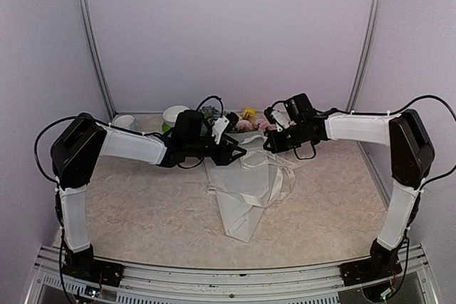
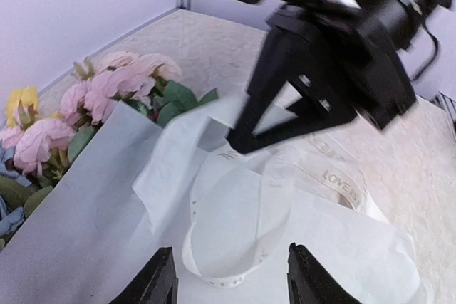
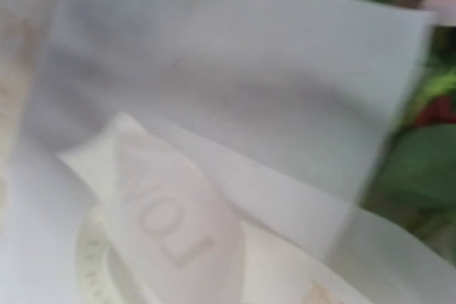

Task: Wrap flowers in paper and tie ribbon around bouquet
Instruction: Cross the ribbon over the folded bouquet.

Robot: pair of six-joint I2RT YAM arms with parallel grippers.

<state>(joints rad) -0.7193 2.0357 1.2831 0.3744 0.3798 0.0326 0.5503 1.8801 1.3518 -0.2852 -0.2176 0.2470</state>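
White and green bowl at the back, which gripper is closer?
Left. The left gripper hangs just right of the white and green bowl; the right gripper is farther right, beyond the left one.

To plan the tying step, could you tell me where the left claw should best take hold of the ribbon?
Probably the free loop of the ribbon, curled on the paper right below the open left claw: come down from above, fingers across the narrow band, clear of the shut right claw farther along.
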